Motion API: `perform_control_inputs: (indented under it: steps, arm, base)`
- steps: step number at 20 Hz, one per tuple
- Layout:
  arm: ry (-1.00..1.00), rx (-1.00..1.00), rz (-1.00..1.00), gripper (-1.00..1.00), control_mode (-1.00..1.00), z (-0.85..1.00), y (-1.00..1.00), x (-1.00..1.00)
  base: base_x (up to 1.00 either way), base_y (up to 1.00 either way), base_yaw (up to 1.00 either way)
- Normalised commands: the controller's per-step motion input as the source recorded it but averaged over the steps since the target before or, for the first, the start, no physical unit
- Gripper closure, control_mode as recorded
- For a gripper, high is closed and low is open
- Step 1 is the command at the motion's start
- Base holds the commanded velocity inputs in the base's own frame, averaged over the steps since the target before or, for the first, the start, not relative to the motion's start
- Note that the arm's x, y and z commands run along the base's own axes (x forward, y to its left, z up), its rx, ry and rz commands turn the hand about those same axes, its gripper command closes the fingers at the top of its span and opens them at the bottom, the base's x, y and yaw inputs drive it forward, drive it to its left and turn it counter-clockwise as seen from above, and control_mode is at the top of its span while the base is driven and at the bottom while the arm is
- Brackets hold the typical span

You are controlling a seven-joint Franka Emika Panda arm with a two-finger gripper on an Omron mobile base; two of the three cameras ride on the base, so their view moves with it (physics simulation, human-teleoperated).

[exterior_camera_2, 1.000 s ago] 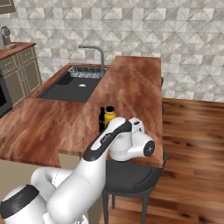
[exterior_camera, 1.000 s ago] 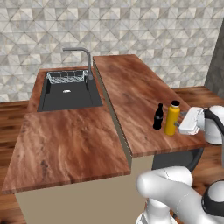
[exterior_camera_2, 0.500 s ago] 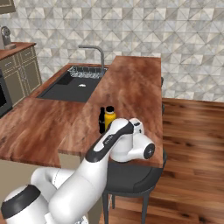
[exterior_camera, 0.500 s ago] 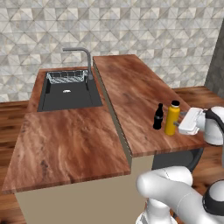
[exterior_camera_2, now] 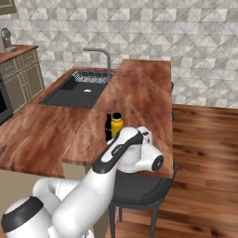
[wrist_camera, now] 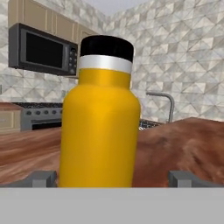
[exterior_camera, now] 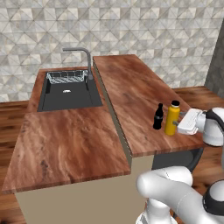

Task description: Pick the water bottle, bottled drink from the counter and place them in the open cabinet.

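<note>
Yellow water bottle [wrist_camera: 99,118] upright on counter [exterior_camera: 131,96], bottled drink [exterior_camera: 158,117] just beside; gripper [exterior_camera: 177,127] spread wide, fingers [wrist_camera: 41,178] flanking the yellow bottle's body

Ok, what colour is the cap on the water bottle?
Black, above a white band on the water bottle; clearest in the hand view.

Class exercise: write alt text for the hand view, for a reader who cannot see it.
A yellow water bottle with a black cap stands upright, close up, between the two grey fingertips of the open pincer. Behind it stretch the reddish-brown counter, a curved faucet and a microwave on a tiled wall.
</note>
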Motion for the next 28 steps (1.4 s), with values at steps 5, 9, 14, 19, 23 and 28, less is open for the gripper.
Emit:
perform_control_inputs:
  steps: [5,9,14,19,23,28]
  arm:
    - [0.00,0.07,-0.01,-1.00,-1.00,0.00,0.06,0.02]
    - [0.00,0.08,0.00,-1.00,-1.00,0.00,0.07,0.02]
    - [0.00,0.05,0.00,-1.00,-1.00,0.00,0.11,-0.01]
    - [0.00,0.05,0.00,-1.00,-1.00,0.02,0.07,0.01]
    - [0.00,0.05,0.00,-1.00,-1.00,0.03,0.03,0.08]
    - [0.01,0.09,0.00,-1.00,-1.00,0.05,0.00,0.07]
  base:
    - [0.00,0.00,0.00]
    - [0.00,0.00,0.00]
    - [0.00,0.00,0.00]
    - [0.00,0.00,0.00]
    - [0.00,0.00,0.00]
    - [0.00,0.00,0.00]
